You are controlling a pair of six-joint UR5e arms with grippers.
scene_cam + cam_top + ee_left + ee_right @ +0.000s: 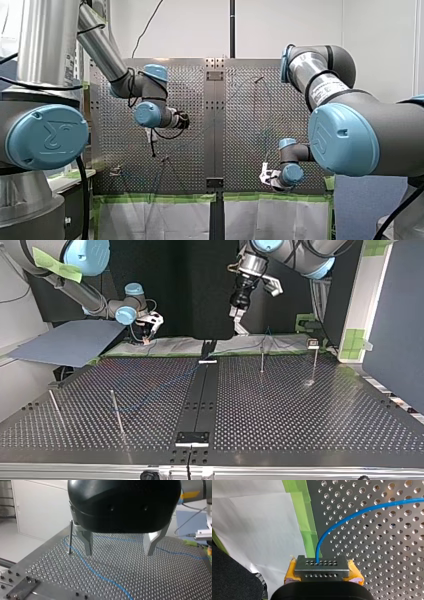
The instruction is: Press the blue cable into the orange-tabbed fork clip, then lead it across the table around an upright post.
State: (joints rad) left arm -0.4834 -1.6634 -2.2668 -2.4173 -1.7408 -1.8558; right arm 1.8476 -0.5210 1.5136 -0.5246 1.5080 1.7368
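Blue thin cable (pixel 362 511) pinched between right arm's yellow-padded fingers (pixel 291 571) at edge of perforated metal surface (pixel 387 542), probably for tension; left arm's metal fingers (pixel 87 542) spread wide over slack, beside thin upright post (pixel 70 537).

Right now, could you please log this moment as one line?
left jaws: open, above blue cable, post beside them | right jaws: shut on blue cable | cable: lying loose across table

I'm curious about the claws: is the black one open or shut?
Open. My left gripper's metal fingers stand wide apart, nothing between them.
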